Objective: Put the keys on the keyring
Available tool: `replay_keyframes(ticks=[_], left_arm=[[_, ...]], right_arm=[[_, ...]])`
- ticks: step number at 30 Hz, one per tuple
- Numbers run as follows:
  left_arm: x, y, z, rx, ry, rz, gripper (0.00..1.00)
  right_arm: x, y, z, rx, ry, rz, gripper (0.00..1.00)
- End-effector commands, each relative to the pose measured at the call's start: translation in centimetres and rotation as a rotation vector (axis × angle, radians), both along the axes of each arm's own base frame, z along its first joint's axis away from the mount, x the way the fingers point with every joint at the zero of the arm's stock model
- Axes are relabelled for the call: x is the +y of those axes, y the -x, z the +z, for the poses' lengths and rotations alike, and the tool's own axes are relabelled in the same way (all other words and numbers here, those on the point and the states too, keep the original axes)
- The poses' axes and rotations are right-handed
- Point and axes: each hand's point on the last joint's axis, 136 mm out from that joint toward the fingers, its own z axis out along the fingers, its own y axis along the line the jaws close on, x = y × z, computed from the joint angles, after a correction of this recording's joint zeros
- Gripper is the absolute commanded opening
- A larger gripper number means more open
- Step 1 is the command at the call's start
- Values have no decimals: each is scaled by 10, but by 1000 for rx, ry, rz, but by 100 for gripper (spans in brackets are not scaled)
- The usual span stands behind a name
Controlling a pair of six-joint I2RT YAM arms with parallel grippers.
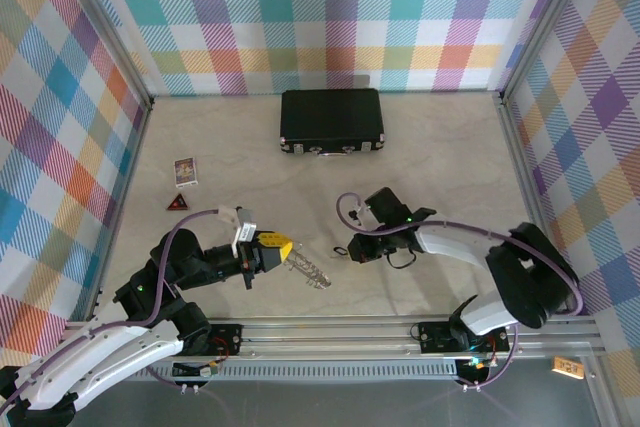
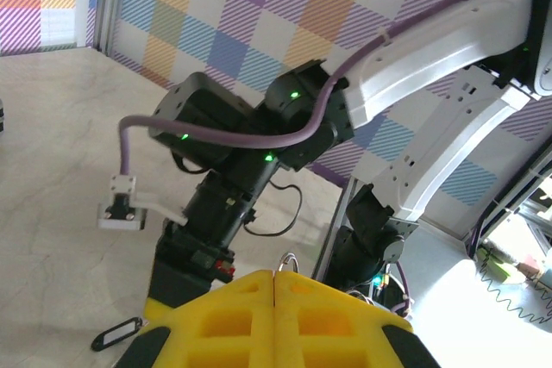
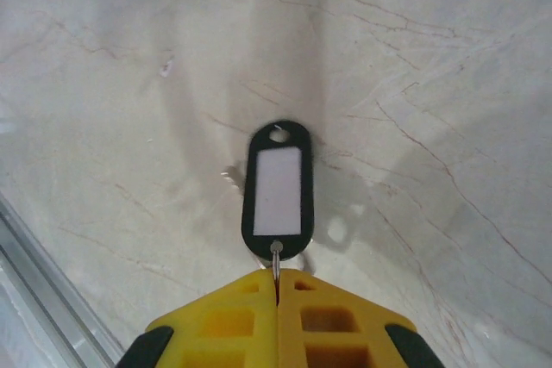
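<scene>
The keyring is a short silvery piece that sticks out to the right from my left gripper (image 1: 291, 251), whose yellow fingers are shut on one end. In the left wrist view a small silver loop (image 2: 291, 261) pokes out between that gripper's (image 2: 276, 275) closed tips. The keys are on a thin metal ring (image 3: 275, 258) carrying a black oval tag with a white label (image 3: 278, 191). My right gripper (image 3: 276, 277) is shut on the ring, and the tag hangs from it, off the table. From above, the tag (image 1: 338, 252) sits just right of the keyring, at the right gripper (image 1: 352, 249).
A black case (image 1: 331, 121) stands at the back centre. A small card box (image 1: 185, 171) and a red triangle (image 1: 178, 204) lie at the left. Plaid walls close three sides, and a metal rail (image 1: 330, 331) runs along the near edge.
</scene>
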Motion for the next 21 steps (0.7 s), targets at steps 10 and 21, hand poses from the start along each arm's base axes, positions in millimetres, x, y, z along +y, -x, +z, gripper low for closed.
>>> replay_keyframes(ticks=[10, 21], left_arm=[[-7, 4, 31, -65, 29, -47, 0], [-13, 6, 41, -109, -29, -94, 0]], right_arm=[[8, 35, 145, -516, -350, 271, 0], [16, 80, 225, -643, -600, 460, 0]])
